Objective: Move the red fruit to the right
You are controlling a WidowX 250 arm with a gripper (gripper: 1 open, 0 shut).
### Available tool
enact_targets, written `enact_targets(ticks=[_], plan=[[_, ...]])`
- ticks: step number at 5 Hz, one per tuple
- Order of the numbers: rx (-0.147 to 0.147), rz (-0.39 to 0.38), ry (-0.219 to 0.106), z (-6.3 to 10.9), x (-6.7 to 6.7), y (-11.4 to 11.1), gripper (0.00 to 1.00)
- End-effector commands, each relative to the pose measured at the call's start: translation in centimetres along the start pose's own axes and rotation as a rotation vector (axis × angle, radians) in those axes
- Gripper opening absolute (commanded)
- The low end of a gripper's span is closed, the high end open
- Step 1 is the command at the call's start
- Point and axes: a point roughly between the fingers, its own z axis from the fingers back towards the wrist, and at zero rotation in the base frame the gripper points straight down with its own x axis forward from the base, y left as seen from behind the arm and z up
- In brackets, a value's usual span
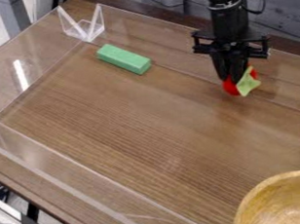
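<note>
The red fruit, a small glossy strawberry with a light-green cap, hangs at the right side of the wooden table just above the surface. My black gripper comes down on it from above and is shut on it, the fingers covering its upper part. The green cap pokes out to the right of the fingers. Whether the fruit touches the table I cannot tell.
A flat green block lies at the upper left of the wooden tabletop. Clear acrylic walls ring the table. A clear stand sits at the far left corner. A wooden bowl is at the near right corner.
</note>
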Motion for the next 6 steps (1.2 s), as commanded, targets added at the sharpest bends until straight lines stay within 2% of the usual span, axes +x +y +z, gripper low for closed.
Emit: enact_targets(ticks=[1, 2, 3, 5, 6], plan=[[-0.006, -0.038, -0.061, 2.5, -0.3, -0.9, 0.0], [-0.016, -0.069, -0.072, 2.8, -0.9, -2.2, 0.0], [-0.021, -0.099, -0.065, 2.1, -1.7, -3.5, 0.0], [-0.013, -0.055, -0.063, 1.4, -3.7, -6.0, 0.0], [-0.004, -0.008, -0.073, -0.9, -4.1, -6.6, 0.0]])
